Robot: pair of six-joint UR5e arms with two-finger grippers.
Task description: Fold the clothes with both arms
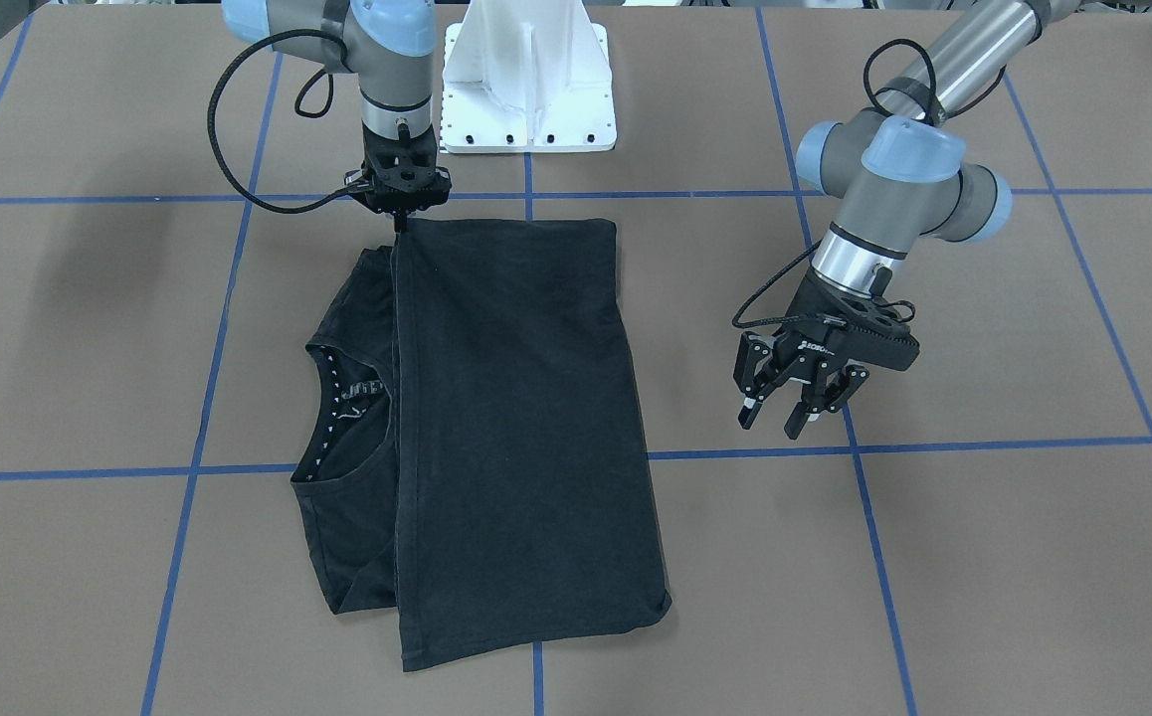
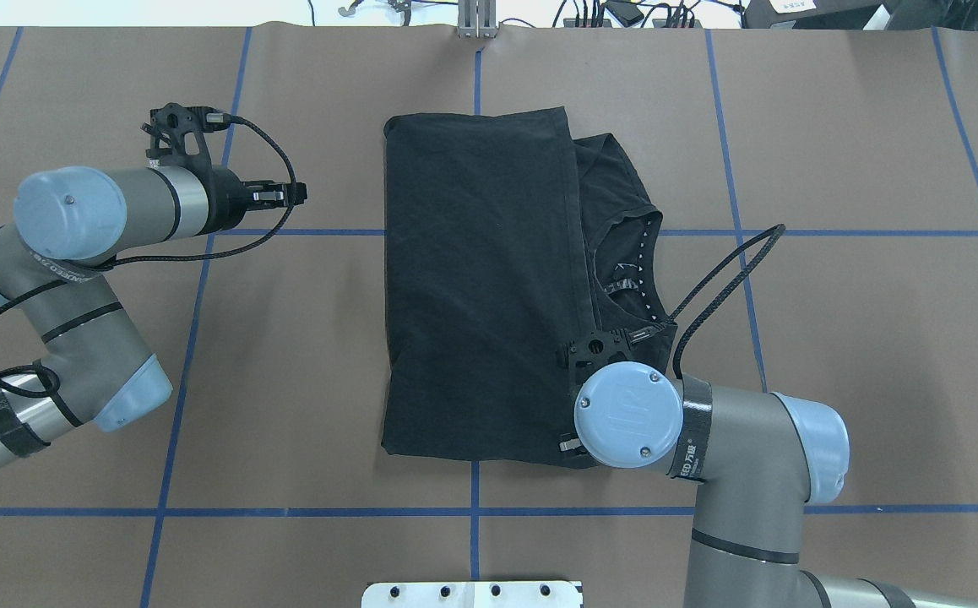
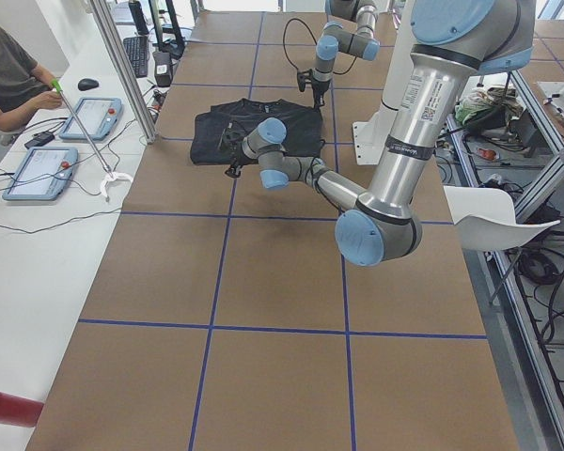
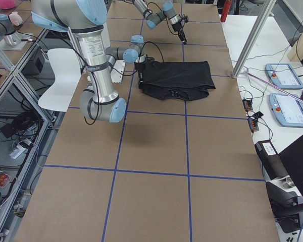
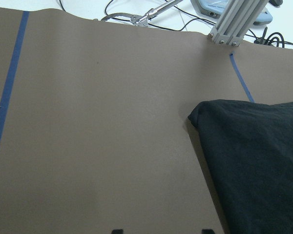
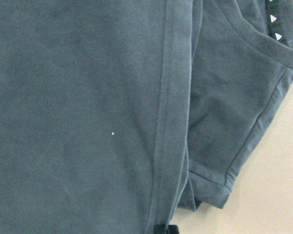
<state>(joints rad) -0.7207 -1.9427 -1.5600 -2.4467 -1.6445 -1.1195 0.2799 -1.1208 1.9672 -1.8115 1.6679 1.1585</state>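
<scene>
The black T-shirt [image 1: 516,418] lies flat on the table, its lower part folded over toward the collar [image 1: 352,398]. The chest graphic is hidden. The shirt also shows in the overhead view [image 2: 480,287] and both wrist views [image 5: 259,161] [image 6: 88,122]. My right gripper [image 1: 399,227] points straight down and is shut on the hem corner of the folded layer, at the shirt's edge nearest the robot base. In the overhead view its wrist hides it. My left gripper [image 1: 778,413] is open and empty above bare table beside the shirt, also seen from overhead [image 2: 286,196].
The white pedestal [image 1: 526,89] stands just behind the shirt at the robot side. Blue tape lines [image 1: 198,438] grid the brown table. An operator [image 3: 9,75] and tablets [image 3: 42,174] are at the far side bench.
</scene>
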